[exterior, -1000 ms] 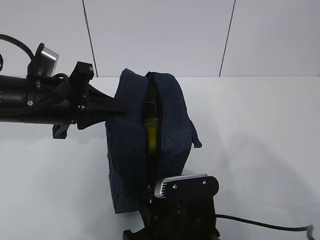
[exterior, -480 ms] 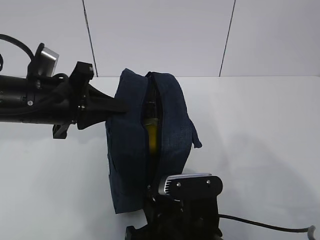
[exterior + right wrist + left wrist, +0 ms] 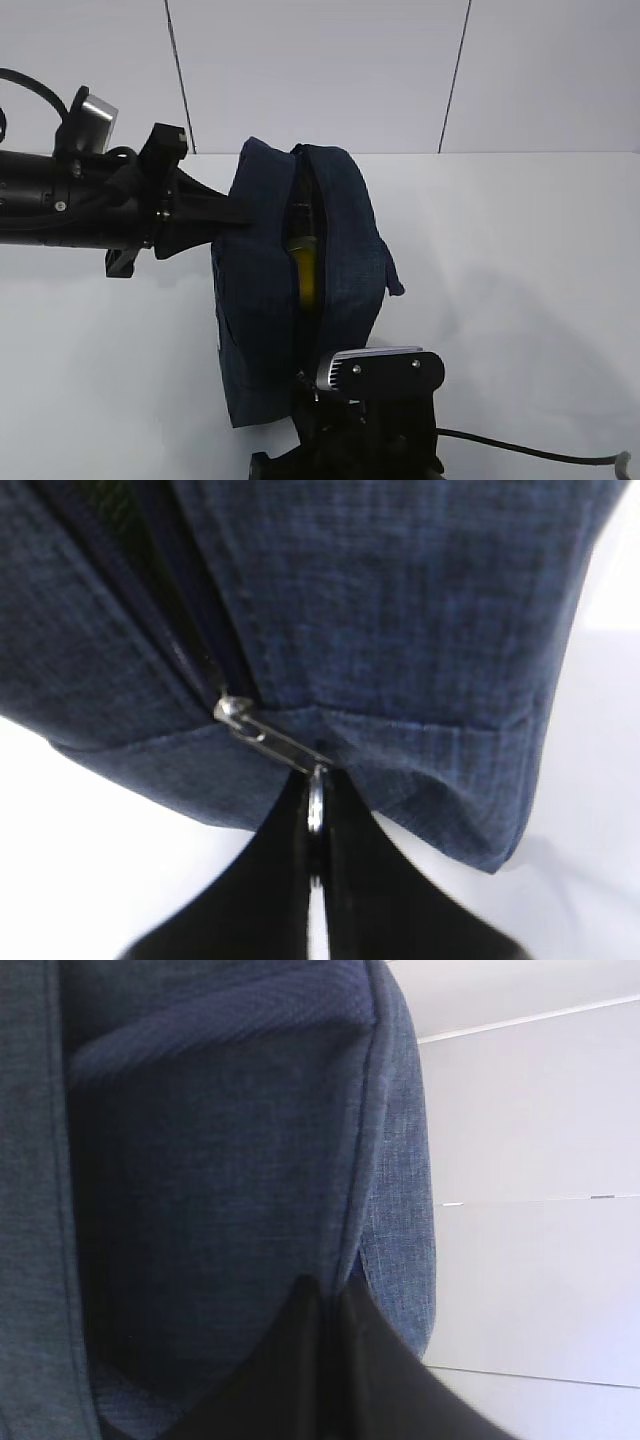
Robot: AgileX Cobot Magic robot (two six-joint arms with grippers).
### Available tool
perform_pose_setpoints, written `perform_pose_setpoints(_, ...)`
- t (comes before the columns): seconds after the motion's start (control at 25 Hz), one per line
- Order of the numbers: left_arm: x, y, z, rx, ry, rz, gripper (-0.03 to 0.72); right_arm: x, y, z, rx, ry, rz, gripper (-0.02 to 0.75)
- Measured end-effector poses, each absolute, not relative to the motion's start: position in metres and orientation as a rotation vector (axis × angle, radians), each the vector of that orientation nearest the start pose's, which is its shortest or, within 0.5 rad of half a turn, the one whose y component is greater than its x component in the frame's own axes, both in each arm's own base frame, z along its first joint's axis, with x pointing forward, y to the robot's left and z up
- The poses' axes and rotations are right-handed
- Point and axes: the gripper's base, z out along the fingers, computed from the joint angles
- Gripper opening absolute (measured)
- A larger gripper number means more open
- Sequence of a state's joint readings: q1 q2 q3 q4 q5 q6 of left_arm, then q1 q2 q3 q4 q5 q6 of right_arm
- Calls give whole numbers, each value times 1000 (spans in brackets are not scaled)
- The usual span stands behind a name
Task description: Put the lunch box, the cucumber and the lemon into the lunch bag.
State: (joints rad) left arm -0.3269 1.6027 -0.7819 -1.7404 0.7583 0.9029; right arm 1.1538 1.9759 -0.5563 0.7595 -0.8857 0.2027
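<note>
step: I'm zipping the lunch bag [image 3: 290,290] shut, I reckon, with something yellow showing through the gap.
right gripper [image 3: 316,825]: I'm pinching the silver ring pull [image 3: 316,802] between closed fingers, right at the tips, bag just ahead.
left gripper [image 3: 325,1305]: I'm clamping a fold of the bag's side fabric, jaws shut, bracing it.
tip: I'm aiming to pull straight along the zipper track, slowly, so the ring isn't slipping out.
watch: I'm keeping the left hold firm so the bag isn't dragging along.
</note>
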Motion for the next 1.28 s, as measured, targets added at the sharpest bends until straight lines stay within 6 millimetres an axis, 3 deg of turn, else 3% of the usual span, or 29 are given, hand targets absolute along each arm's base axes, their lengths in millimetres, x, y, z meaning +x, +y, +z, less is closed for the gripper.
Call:
perform_pose_setpoints(0.68, 269, -156, 216, -182, 2357, -1462, -6, 156, 240, 96, -142, 2134, 567, 8)
perform_pose_setpoints(1.28, 269, -156, 216, -183, 2358, -1460, -6, 146, 241, 112, -362, 2144, 602, 8)
